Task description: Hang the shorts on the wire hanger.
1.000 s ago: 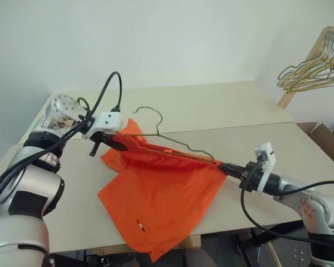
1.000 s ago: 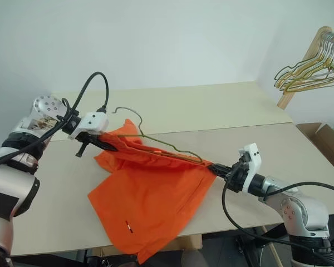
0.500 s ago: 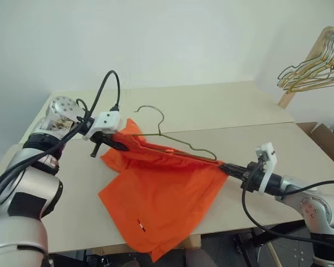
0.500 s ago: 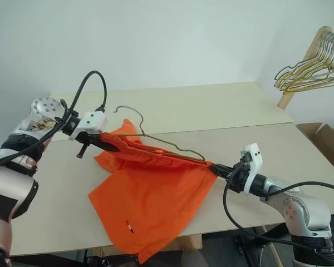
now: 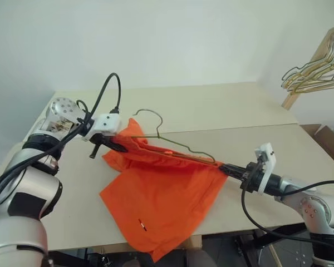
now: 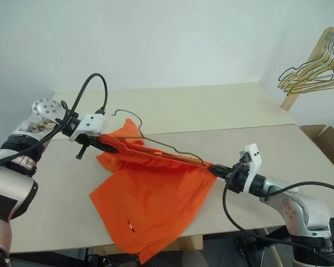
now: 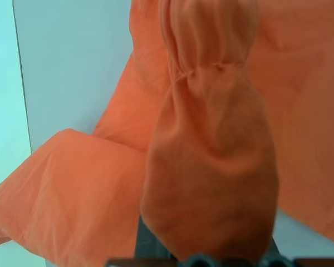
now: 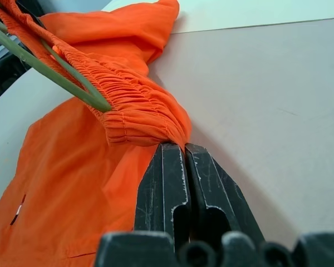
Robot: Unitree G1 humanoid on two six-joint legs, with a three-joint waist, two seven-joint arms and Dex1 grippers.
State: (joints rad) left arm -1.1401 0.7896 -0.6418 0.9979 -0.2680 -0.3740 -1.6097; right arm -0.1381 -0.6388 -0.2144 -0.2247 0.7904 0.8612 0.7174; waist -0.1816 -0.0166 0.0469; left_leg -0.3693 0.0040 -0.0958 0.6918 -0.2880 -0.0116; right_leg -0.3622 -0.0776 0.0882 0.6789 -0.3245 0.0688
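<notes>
One pair of bright orange thin fabric shorts (image 5: pixel 161 206) with a gathered elastic waistband, stretched between two end effectors above a pale beige table (image 5: pixel 222 105). The left end effector (image 5: pixel 118 146) is closed on the waistband at the left end; in the left wrist view bunched orange fabric wraps over its black fingers. The right end effector (image 8: pixel 185 153) is pinched shut on the waistband's right end, its two black fingers (image 8: pixel 167 189) together with the gathered elastic coming out right at the tips. The waistband runs taut in a line from the left end effector down to the right one. The rest of the shorts hangs from that line and drapes on the table, with the lower leg hem going over the table's near edge. There is a tiny white mark (image 5: pixel 143 225) near the lower hem.

One thin olive green wire hanger (image 5: pixel 172 143) lies along the waistband between the two end effectors. Its small hook (image 5: pixel 150 114) sticks up near the left end effector, and its right shoulder reaches down near the right end effector. In the right wrist view the wire goes inside the waistband opening. How far it is threaded in I cannot tell.

A bunch of gold and grey wire hangers (image 5: pixel 317 72) hangs on a wooden rod (image 5: pixel 314 61) at far right, well apart from the shorts. Their count is unclear.
</notes>
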